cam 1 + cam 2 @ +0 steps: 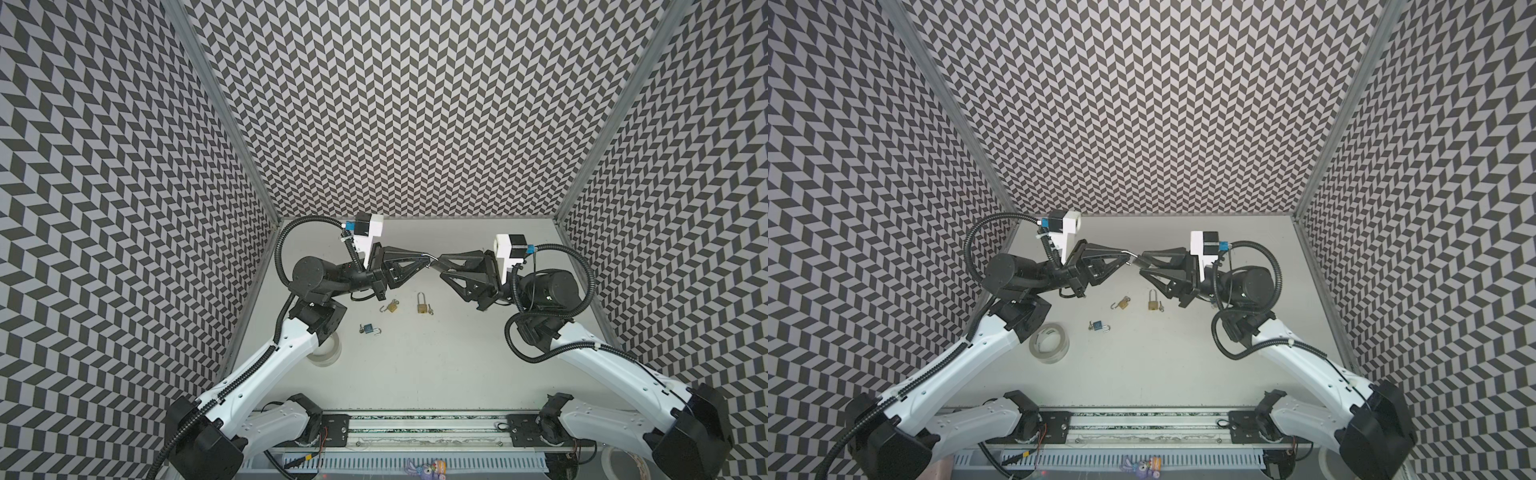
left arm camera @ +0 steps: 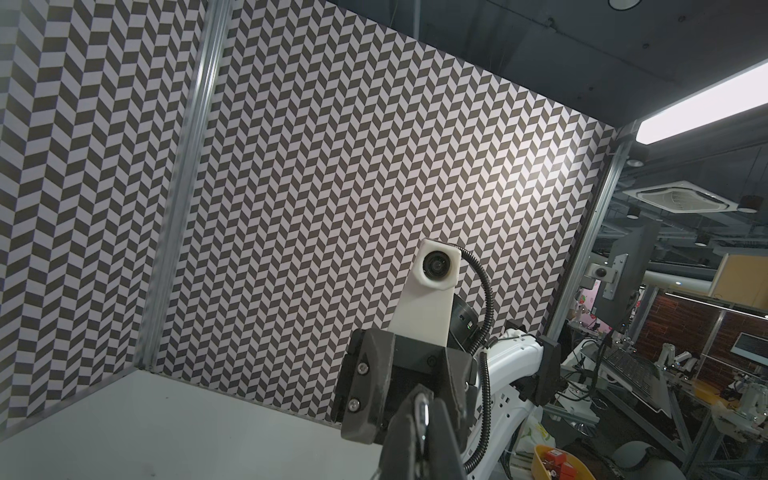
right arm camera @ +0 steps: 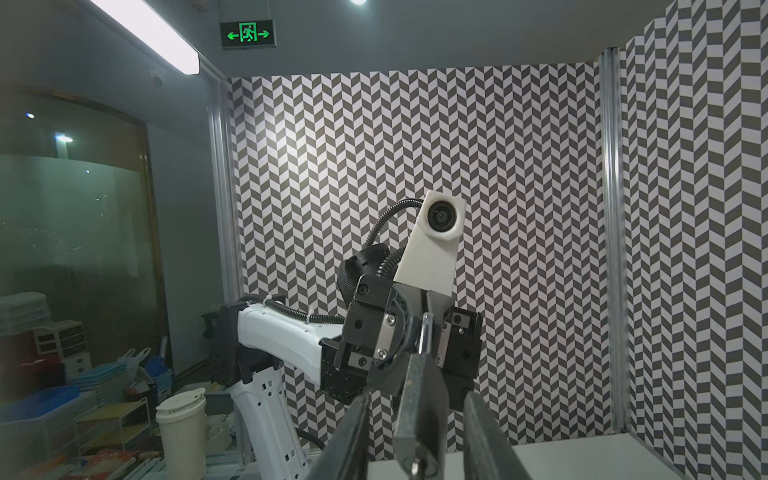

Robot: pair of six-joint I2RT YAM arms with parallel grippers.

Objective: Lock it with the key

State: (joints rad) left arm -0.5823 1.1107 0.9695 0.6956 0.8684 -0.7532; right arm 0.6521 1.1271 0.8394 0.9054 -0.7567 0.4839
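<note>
Near left on the surface (image 1: 415,365): tape roll (image 1: 1048,343). Mid: blue padlock (image 1: 368,329) and two brass padlocks (image 1: 421,308).

Farther, aloft: left hand (image 1: 428,261) clenched on the shackle of the grey padlock (image 3: 419,399), key (image 3: 414,467) in its base. Right hand (image 1: 441,265) straddles the body, not gripping.

Risk: off-centre closing could twist the lock from the left pinch.

A thin silver metal shackle (image 2: 424,415) is being clamped between the tightly closed dark grey fingers (image 2: 399,440) of the left gripper (image 2: 424,401). Just beyond it, a white plastic camera mount (image 2: 436,291) with a round black lens is being aimed back at this camera, and a black ribbed cable (image 2: 488,316) is being looped beside it. A black-and-white chevron-patterned wall (image 2: 332,187) and a pale grey tabletop (image 2: 145,424) are being shown behind
</note>
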